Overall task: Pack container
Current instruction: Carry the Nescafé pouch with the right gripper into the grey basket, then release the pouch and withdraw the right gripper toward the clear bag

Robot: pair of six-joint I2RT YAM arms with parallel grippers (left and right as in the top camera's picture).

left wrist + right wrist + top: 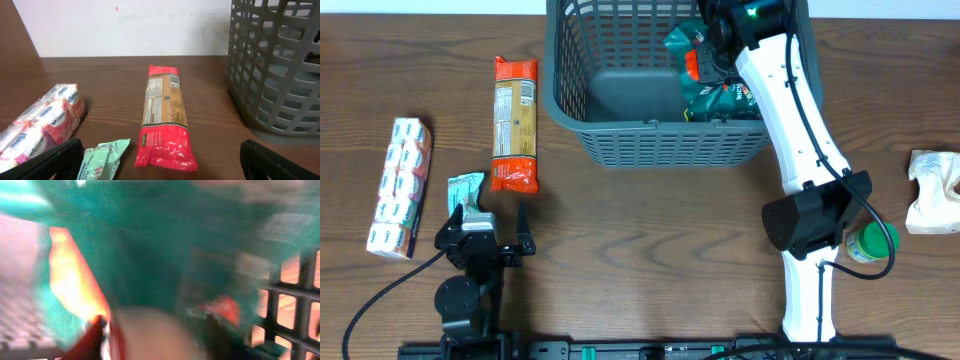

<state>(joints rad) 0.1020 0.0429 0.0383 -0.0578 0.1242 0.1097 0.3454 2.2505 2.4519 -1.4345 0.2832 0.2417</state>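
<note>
The container (660, 140) is a large dark grey basket with lattice walls at the back middle of the table. In its right half lie green snack bags (720, 95). My right gripper (705, 45) reaches down inside it, right over those bags. The right wrist view is blurred: a green bag (150, 245) fills it, with the basket lattice (300, 315) at the right, and the jaws cannot be made out. Near the table's front left, my left gripper (485, 232) (165, 167) stands wide open and holds nothing.
A red pasta package (514, 122) (164, 120) lies left of the basket. A tissue multipack (400, 185) (45, 120) lies at the far left. A mint packet (465, 190) (102, 157) is beside the left gripper. A green-lidded jar (873, 243) and a white bag (935, 190) are at the right.
</note>
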